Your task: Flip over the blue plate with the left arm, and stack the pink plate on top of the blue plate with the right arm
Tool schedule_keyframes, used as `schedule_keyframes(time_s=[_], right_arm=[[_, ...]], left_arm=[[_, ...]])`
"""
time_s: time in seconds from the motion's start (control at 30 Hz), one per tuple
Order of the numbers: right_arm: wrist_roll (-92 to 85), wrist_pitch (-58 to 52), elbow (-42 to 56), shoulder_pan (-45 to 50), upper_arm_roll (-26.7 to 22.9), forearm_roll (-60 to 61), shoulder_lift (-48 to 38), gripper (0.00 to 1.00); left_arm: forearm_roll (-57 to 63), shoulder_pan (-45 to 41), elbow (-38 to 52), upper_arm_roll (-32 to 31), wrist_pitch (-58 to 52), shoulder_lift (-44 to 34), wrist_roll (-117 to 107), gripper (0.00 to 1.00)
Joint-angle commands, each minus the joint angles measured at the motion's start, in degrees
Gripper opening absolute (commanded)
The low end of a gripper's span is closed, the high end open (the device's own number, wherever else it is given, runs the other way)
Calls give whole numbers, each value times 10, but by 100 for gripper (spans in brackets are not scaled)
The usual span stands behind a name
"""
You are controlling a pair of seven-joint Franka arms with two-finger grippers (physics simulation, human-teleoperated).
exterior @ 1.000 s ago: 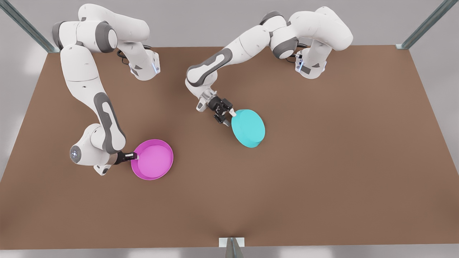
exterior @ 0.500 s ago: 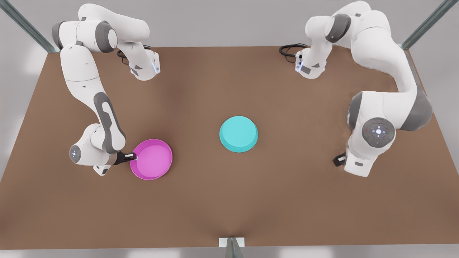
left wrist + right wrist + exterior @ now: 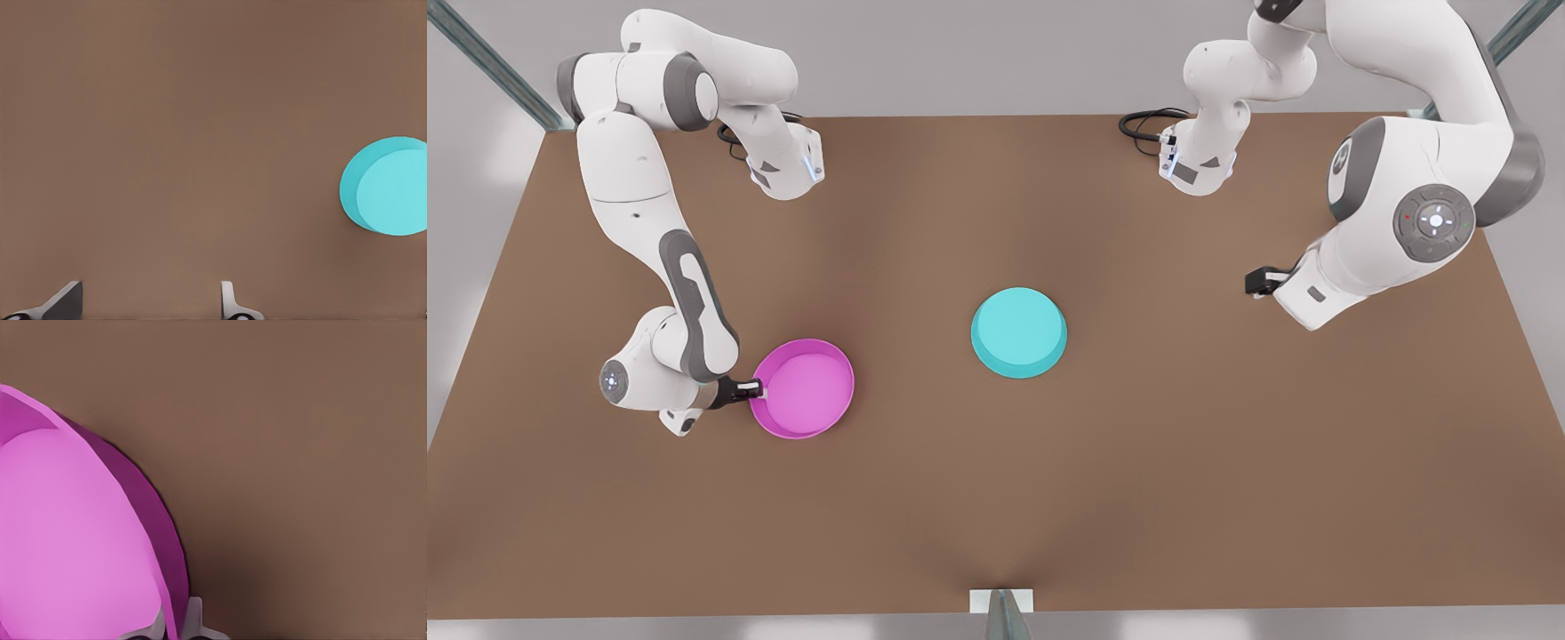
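The blue plate (image 3: pixel 1018 332) lies upside down at the surface's (image 3: pixel 996 498) centre. The pink plate (image 3: pixel 803 388) sits at its nine o'clock, rim pinched by the right end effector (image 3: pixel 758 388). Lift level, clear the rim, centre before lowering. The left end effector (image 3: pixel 1257 282) waits at three o'clock, released.
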Motion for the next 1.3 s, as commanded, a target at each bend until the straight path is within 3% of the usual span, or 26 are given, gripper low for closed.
schedule_keyframes(time_s=[0.0, 0.33, 0.6, 0.9, 1.27], right_arm=[[4, 1, 0, 0, 0, -7, 0, 21], [35, -82, 42, 31, 7, -1, -43, 21], [157, -161, 79, 201, 1, 3, -75, 21], [296, -156, 191, 368, 2, 31, -12, 21], [300, -91, 218, 399, 4, 48, 55, 21]], left_arm=[[-2, 0, 0, 0, 0, 1, 0, 100], [-2, 0, 4, 0, -2, 0, -2, 100], [-1, -1, 4, 0, -1, 0, -2, 100], [-2, 0, 4, -1, 0, 1, -2, 100], [-2, 0, 4, -1, 0, 3, -1, 100]])
